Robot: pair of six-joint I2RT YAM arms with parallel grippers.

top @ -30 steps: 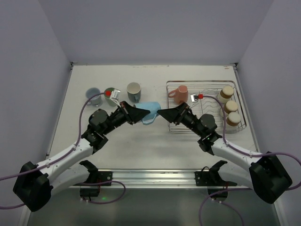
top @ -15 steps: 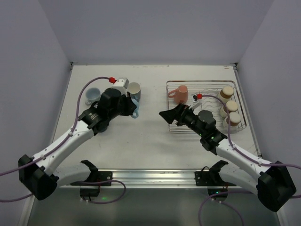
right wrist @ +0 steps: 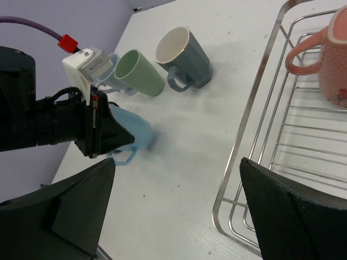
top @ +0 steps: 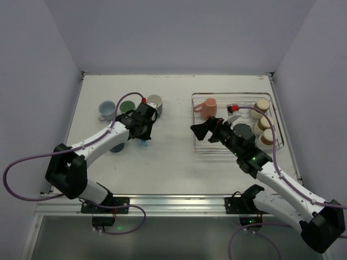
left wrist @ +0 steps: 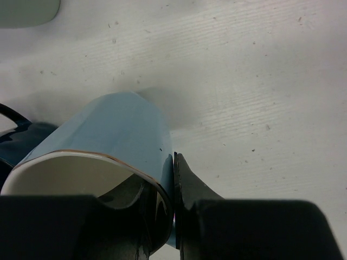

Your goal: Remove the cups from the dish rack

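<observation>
Left of the dish rack point(right wrist: 250, 108), the left gripper point(left wrist: 162, 184) pinches the tilted light blue cup point(right wrist: 135, 131) by its rim. The right gripper point(top: 198, 130) hangs wide apart at the rack's left edge; 1 pink cup point(top: 207, 108) sits inside.

cups point(top: 128, 107) left on table point(top: 173, 162) | dish rack point(top: 222, 98) right, mug point(top: 206, 108) inside

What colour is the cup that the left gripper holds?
Light blue; the cup shows best in the left wrist view.
</observation>
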